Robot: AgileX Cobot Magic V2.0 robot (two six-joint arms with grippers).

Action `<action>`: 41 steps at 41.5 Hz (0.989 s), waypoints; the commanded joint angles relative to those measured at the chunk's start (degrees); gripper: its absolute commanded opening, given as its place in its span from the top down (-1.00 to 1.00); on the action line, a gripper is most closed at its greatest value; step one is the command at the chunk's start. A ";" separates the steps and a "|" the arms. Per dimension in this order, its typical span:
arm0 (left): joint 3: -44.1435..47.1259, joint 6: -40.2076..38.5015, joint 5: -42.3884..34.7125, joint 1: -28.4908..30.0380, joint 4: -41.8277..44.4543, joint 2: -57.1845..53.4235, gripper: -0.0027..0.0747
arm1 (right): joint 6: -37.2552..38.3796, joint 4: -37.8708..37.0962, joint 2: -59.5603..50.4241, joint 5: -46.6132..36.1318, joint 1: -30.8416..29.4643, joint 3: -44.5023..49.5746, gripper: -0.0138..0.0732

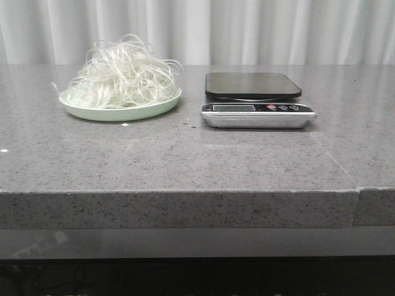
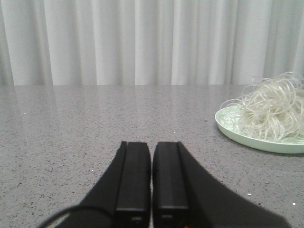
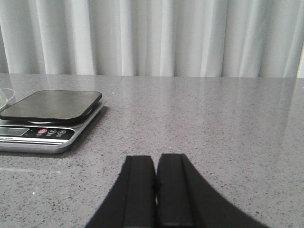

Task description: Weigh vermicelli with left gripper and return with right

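Step 0, nothing picked yet. Fluffy whitish vermicelli tangle [image 1: 123, 77] sits on pale green round plate [image 1: 143, 111], far left on grey speckled counter [image 1: 185, 160]. Black-top silver digital scale [image 1: 253, 86] just right of plate, platform bare. Left black pincer [image 2: 151, 183] pinched together, holding nothing; right pincer [image 3: 156, 190] same. Next, imo: left opens wide, reaches over heap, grabs w/o dragging plate.

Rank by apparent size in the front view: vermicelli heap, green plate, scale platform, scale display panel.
1. vermicelli heap: similar width to the plate, but taller.
2. plate, mostly covered by the heap.
3. scale platform, narrower than the plate.
4. scale display panel, a thin strip.
All sit at similar depth, so nearness matters little.
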 commanded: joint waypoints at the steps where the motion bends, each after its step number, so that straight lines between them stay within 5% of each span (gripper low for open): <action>1: 0.44 -0.59 -4.49 -0.29 -0.66 -1.06 0.56 | -0.56 0.15 -0.85 -4.92 -0.20 -0.41 0.32; 41: 0.44 -0.59 -5.24 -0.29 -0.66 -1.06 0.56 | -0.56 0.15 -0.85 -6.13 -0.20 -0.41 0.32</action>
